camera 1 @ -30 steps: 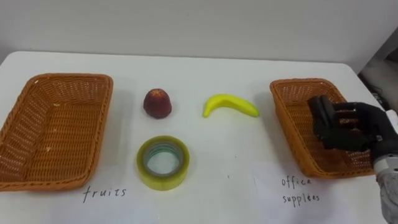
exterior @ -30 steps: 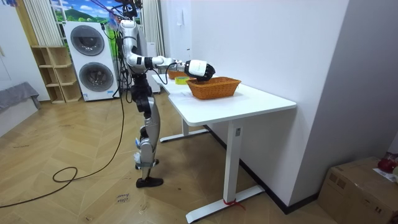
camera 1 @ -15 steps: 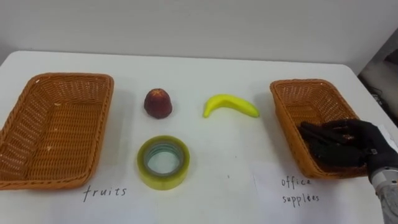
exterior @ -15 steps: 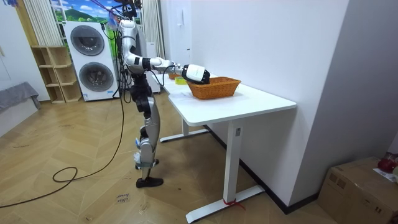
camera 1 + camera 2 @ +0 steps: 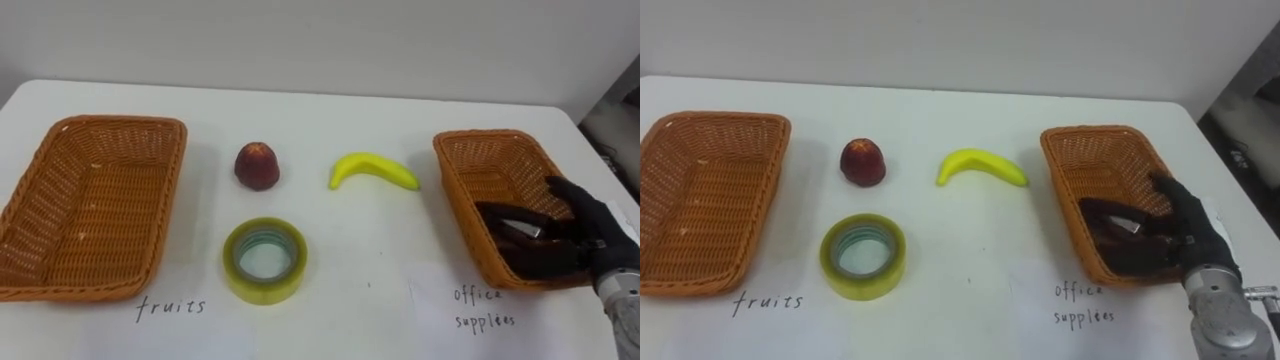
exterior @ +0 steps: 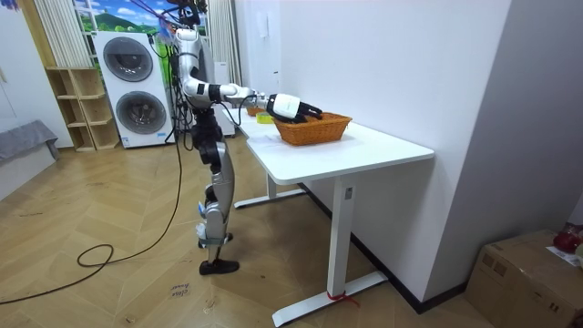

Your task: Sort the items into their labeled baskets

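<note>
My right hand (image 5: 592, 236) reaches into the office-supplies basket (image 5: 470, 165) at the table's right, fingers spread open. Under and just left of the fingers a black object with a small silver part (image 5: 524, 252) lies on the basket floor, partly hidden by the hand. On the white table between the baskets sit a red apple (image 5: 257, 165), a yellow banana (image 5: 372, 170) and a roll of yellow-green tape (image 5: 264, 260). The wicker fruits basket (image 5: 165, 190) at the left holds nothing. In the room view the right hand (image 6: 296, 107) hangs over the basket (image 6: 319, 129).
Handwritten labels lie at the front edge: "fruits" (image 5: 170, 308) and "office supplies" (image 5: 485, 305). A wall runs close behind the table. The robot stands at the table's long side; washing machines (image 6: 137, 87) are behind it.
The right hand, curled on the black object a second ago, has sunk into the office basket and spread its fingers. The object now rests in the basket.
</note>
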Controlling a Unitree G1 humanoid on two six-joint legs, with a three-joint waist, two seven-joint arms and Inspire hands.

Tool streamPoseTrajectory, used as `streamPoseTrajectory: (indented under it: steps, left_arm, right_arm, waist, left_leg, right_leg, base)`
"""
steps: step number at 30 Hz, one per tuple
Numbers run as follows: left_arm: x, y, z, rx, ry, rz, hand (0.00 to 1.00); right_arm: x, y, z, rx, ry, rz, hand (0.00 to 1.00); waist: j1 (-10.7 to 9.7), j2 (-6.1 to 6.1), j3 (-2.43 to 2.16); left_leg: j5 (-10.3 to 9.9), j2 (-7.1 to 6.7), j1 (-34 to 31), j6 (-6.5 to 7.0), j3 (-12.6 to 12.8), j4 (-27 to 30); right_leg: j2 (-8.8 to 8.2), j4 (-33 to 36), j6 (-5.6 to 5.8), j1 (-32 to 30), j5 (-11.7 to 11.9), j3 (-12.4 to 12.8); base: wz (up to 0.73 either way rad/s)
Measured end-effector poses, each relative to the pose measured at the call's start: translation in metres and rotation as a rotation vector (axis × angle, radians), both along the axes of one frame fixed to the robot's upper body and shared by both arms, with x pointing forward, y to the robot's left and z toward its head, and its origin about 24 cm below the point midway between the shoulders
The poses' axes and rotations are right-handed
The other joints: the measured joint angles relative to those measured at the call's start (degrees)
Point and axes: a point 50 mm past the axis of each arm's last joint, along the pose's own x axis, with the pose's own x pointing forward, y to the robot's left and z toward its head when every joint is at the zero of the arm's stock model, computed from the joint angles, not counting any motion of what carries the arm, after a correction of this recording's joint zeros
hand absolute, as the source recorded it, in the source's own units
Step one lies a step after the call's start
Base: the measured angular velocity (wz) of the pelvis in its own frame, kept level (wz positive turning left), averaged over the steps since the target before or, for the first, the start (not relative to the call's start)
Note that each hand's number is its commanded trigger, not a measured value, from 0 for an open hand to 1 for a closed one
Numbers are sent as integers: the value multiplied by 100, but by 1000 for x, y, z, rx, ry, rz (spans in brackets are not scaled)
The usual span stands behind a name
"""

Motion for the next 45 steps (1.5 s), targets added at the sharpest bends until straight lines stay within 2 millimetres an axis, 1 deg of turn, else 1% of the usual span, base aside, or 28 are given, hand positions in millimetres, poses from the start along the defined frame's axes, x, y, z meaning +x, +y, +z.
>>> streamPoseTrajectory:
  steps: [10,14,19,24,29,32,39,45]
  left_arm:
    - [-1,1,0,3,0,10,0]
    - [0,2,1,10,-6,12,0]
    - [-1,3,2,12,-6,12,0]
    - [-9,1,1,7,20,21,0]
    - [-17,0,0,2,41,29,0]
    - [-19,-1,-1,-3,47,31,0]
    - [-16,-3,-3,-14,33,66,0]
    - [-13,-3,-3,1,22,52,0]
  right_arm:
    - [0,0,0,2,-1,-1,0]
    - [0,0,0,-3,-1,-2,0]
    - [1,0,4,-49,-4,6,0]
    - [5,3,19,-92,-72,7,0]
    - [14,10,51,-135,-229,15,0]
    - [16,13,64,-153,-294,20,0]
    - [17,17,75,-116,-379,17,0]
    - [16,26,96,-104,-488,34,0]
  waist:
    - [0,15,-1]
    - [7,21,-6]
    - [17,14,-10]
    - [1,3,-5]
    - [-15,5,-1]
    - [6,-21,-1]
    - [10,-17,7]
    - [15,1,6]
  left_leg:
    - [0,-2,6,0,-4,5]
    - [0,2,29,0,34,-4]
    - [0,8,93,0,79,-78]
    - [0,15,96,0,124,-77]
    - [0,15,92,0,87,-81]
    - [-1,15,92,-1,81,-79]
    - [-1,16,72,-1,77,-76]
    - [-1,24,51,-3,96,-81]
  right_leg:
    - [-2,-2,0,9,0,1]
    - [2,10,0,12,0,63]
    - [7,36,0,36,0,75]
    - [12,38,0,27,0,77]
    - [13,13,0,33,0,64]
    - [15,2,0,35,0,58]
    - [15,3,0,11,0,64]
    - [26,0,0,-18,0,64]
  base:
    - [0]
    - [-3]
    - [-5]
    - [-1]
    - [0]
    - [0]
    - [0]
    - [0]
